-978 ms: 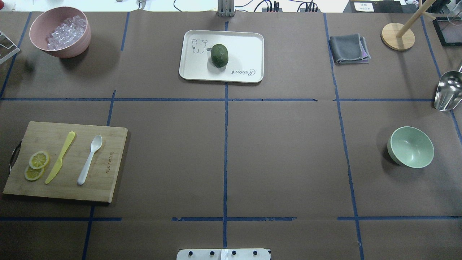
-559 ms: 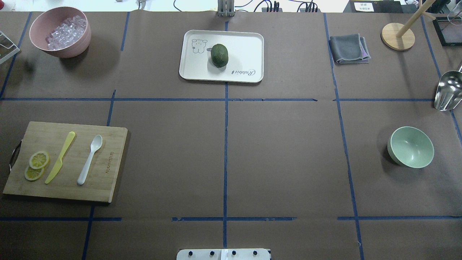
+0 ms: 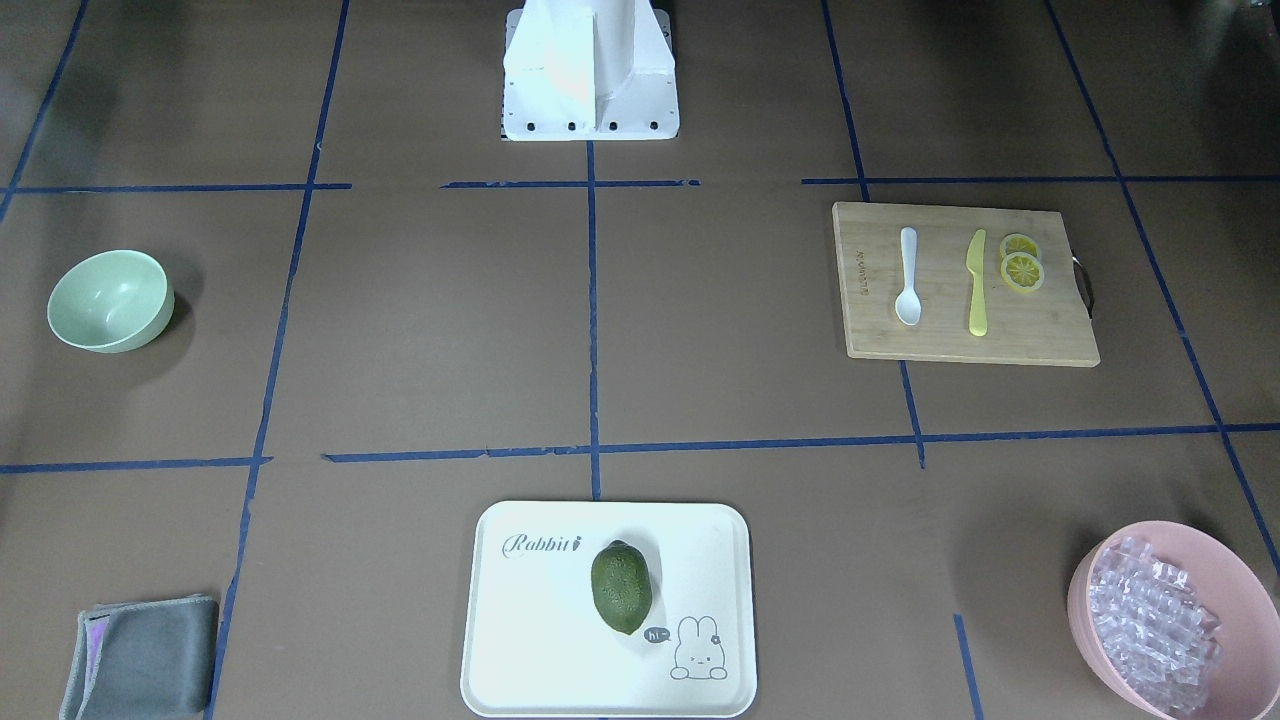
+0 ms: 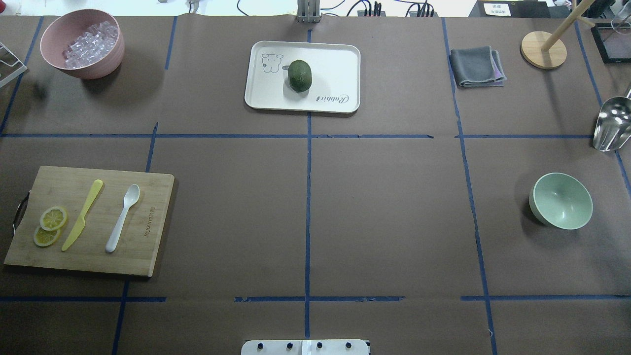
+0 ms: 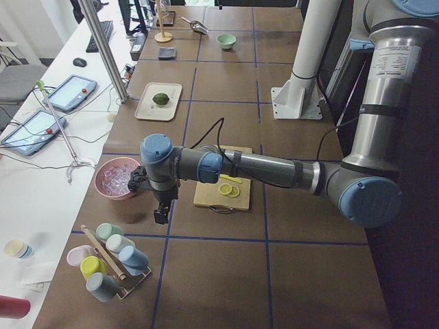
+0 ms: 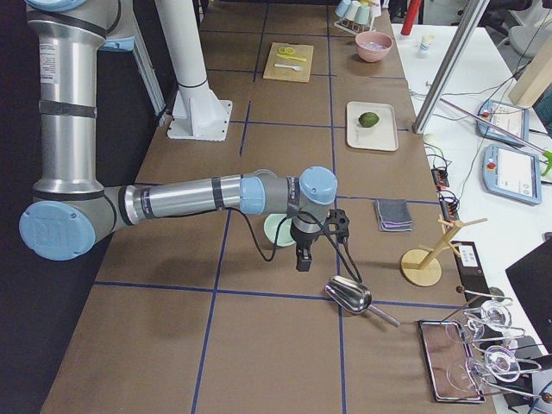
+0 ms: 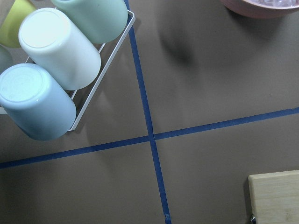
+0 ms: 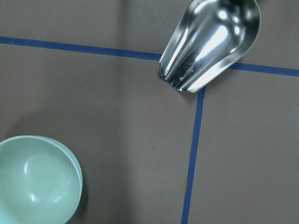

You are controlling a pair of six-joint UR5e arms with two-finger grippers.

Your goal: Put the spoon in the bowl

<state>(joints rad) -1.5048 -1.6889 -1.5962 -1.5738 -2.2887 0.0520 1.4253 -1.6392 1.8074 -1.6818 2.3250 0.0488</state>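
The white spoon (image 4: pixel 122 218) lies on a wooden cutting board (image 4: pixel 148 197) at the near left, between a yellow knife (image 4: pixel 83 214) and the board's right edge; it also shows in the front view (image 3: pixel 907 275). The mint-green bowl (image 4: pixel 561 200) stands empty at the right, also in the right wrist view (image 8: pixel 35 179). My left gripper (image 5: pixel 162 216) hangs over the table beyond the board's left end, near the cup rack. My right gripper (image 6: pixel 303 259) hangs beside the bowl, near the scoop. I cannot tell whether either is open or shut.
A pink bowl of ice cubes (image 4: pixel 82 43) stands far left. A white tray (image 4: pixel 340 64) holds a green fruit (image 4: pixel 299 75). A grey cloth (image 4: pixel 476 66), a wooden stand (image 4: pixel 543 49) and a metal scoop (image 4: pixel 613 123) are at the right. A cup rack (image 7: pixel 60 60) sits left of the board.
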